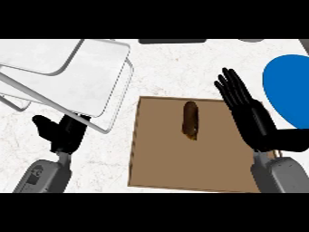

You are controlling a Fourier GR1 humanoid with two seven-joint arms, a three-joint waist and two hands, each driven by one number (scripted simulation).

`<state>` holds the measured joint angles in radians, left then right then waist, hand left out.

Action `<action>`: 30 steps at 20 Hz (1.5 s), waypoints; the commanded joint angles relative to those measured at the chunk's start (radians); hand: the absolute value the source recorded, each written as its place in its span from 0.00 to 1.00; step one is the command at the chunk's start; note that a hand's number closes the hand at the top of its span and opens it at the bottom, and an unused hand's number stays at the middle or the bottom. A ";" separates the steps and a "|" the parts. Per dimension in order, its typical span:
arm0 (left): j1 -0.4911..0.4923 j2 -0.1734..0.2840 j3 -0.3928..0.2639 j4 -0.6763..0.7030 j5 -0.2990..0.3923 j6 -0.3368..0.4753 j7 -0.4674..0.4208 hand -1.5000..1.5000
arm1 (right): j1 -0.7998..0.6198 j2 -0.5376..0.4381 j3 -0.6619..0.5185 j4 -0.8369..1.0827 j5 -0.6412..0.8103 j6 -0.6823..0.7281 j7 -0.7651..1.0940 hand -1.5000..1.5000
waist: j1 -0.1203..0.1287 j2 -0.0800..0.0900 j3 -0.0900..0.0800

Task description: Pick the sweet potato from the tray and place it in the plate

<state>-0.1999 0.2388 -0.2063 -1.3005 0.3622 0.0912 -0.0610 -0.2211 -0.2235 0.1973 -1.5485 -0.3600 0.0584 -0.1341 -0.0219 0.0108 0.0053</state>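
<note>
Lying lengthwise up the tray [170,167], the sweet potato [190,120] sits beside the spread right hand [253,120].

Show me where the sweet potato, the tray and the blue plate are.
sweet potato [190,120], head view, middle of its body
tray [183,167], head view, bare brown floor
blue plate [297,88], head view, bare blue face

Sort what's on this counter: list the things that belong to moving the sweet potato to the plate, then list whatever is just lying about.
For the job:
- sweet potato, lying on the tray
- brown tray
- blue plate, right of the tray
- right hand, open over the tray's right edge

Lying about:
- white folded rack, upper left
- left hand, down at the left
</note>
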 commanded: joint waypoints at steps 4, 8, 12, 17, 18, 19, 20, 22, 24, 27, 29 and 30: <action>0.068 0.025 -0.011 0.067 -0.046 0.054 0.070 0.50 | -0.227 -0.178 -0.031 0.028 0.317 -0.221 0.198 1.00 | 0.043 -0.010 -0.011; 0.103 0.031 -0.015 0.081 -0.039 0.056 0.103 0.50 | -0.256 -0.452 -0.028 0.092 0.629 -0.280 0.305 1.00 | 0.011 -0.019 -0.034; 0.130 0.019 -0.034 0.013 -0.033 0.078 0.165 0.50 | -0.301 -0.350 0.005 0.073 0.825 -0.512 0.441 0.00 | 0.042 -0.019 -0.008; 0.146 -0.007 -0.047 -0.023 -0.063 0.115 0.190 0.50 | -0.329 -0.268 0.156 -0.102 0.995 -0.425 0.700 0.00 | 0.021 -0.016 -0.007; 0.158 0.041 -0.024 -0.072 -0.038 0.084 0.233 0.50 | -0.359 -0.292 0.144 -0.124 1.002 -0.366 0.757 0.00 | 0.024 -0.018 -0.007; 0.162 0.014 -0.031 -0.028 -0.062 0.098 0.175 0.50 | -0.384 -0.306 0.152 -0.128 1.015 -0.308 0.794 0.00 | 0.022 -0.016 -0.007; 0.153 0.018 -0.032 -0.060 -0.048 0.097 0.226 0.50 | -0.415 -0.278 0.183 -0.137 1.040 -0.276 0.846 0.00 | 0.025 -0.016 -0.007; 0.167 0.022 -0.031 -0.027 -0.057 0.083 0.184 0.50 | -0.397 -0.317 0.218 -0.116 1.004 -0.140 0.890 0.00 | 0.021 -0.017 -0.008; 0.192 0.047 -0.018 -0.044 -0.045 0.066 0.188 0.50 | -0.440 -0.349 0.237 -0.148 0.948 0.024 0.974 0.00 | 0.024 -0.022 -0.010; 0.174 0.022 -0.042 -0.086 -0.059 0.089 0.215 0.50 | -0.499 -0.291 0.290 -0.114 0.919 0.171 1.114 0.00 | 0.037 -0.019 -0.009; 0.140 0.001 -0.050 -0.044 -0.073 0.102 0.223 0.50 | -0.559 -0.232 0.331 -0.128 0.891 0.274 1.220 0.00 | 0.029 -0.017 -0.009; 0.205 0.004 -0.065 -0.083 -0.088 0.109 0.204 0.50 | -0.539 -0.218 0.326 -0.112 0.904 0.263 1.229 0.00 | 0.035 -0.016 -0.007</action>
<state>-0.0623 0.2607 -0.2322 -1.3775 0.2993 0.1827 0.1293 -0.7142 -0.4947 0.4825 -1.6669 0.5652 0.1817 0.9509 0.0066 -0.0104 0.0001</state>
